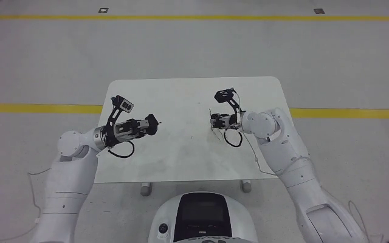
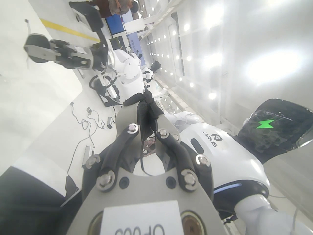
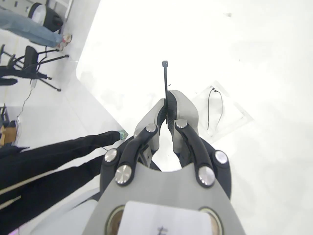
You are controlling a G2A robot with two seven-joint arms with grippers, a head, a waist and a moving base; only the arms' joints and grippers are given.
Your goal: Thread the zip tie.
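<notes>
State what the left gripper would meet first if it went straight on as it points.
Probably the zip tie held in the right gripper: the left gripper points at it across the table. Heights are unclear, so it might pass by.

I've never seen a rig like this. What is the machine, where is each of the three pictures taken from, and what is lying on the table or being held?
It is a two-armed robot at a white table. The top view looks down from above its arms; the other two pictures come from a camera on each wrist, looking along that gripper. The right gripper is shut on a black zip tie, whose head sticks out past the fingertips. On the table beyond lies a clear plastic sleeve with a second zip tie on or in it. The left gripper has its pads pressed together; a thin black strand runs behind them, but I cannot tell what it is. The two grippers are apart, above the table.
</notes>
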